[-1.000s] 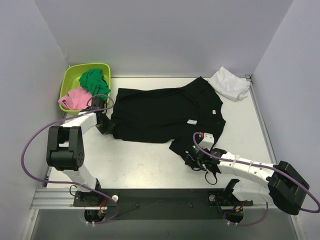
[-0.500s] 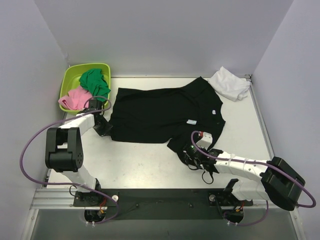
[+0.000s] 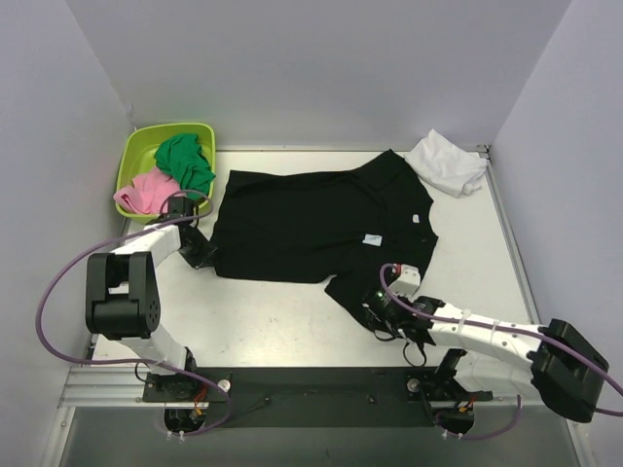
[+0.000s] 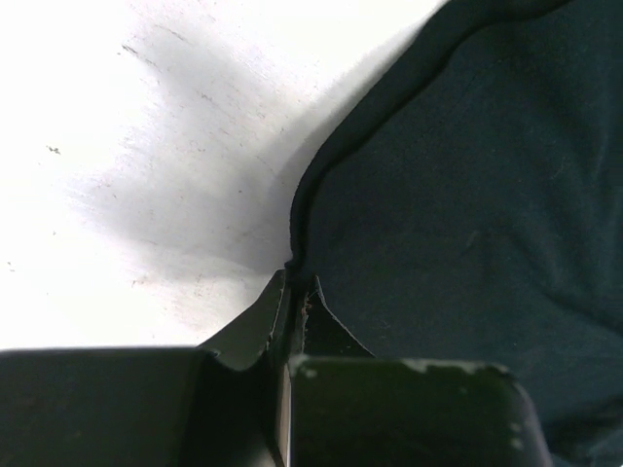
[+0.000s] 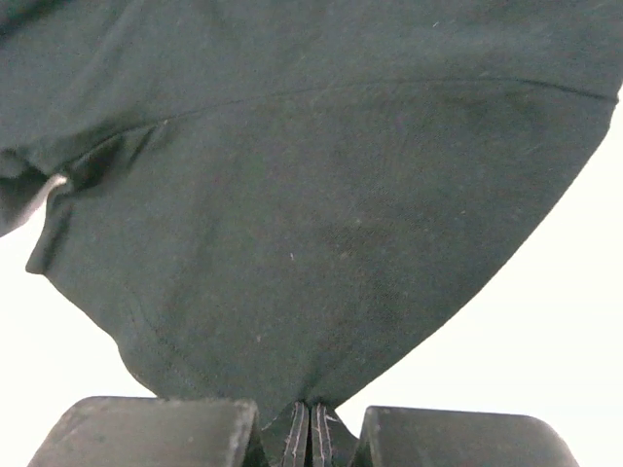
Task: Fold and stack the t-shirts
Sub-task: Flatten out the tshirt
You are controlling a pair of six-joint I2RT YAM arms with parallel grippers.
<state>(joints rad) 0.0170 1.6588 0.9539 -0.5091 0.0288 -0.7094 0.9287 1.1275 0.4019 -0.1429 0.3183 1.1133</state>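
A large black t-shirt (image 3: 311,219) with a small white neck label (image 3: 372,238) lies spread across the table's middle. My left gripper (image 3: 206,255) is shut on its near left corner; the left wrist view shows the hem (image 4: 297,233) pinched between the fingertips (image 4: 263,326). My right gripper (image 3: 375,309) is shut on the near right sleeve, whose cloth (image 5: 321,243) runs into the closed jaws in the right wrist view. A crumpled white t-shirt (image 3: 448,161) rests at the back right corner.
A lime-green tub (image 3: 136,161) at the back left holds green cloth (image 3: 185,161) and pink cloth (image 3: 146,192). Purple cables loop from both arms. Grey walls enclose the table on three sides. A black strip runs along the near edge.
My right gripper closed on the near sleeve and shifted slightly toward me. The left gripper pulled the shirt's near corner a little further left.
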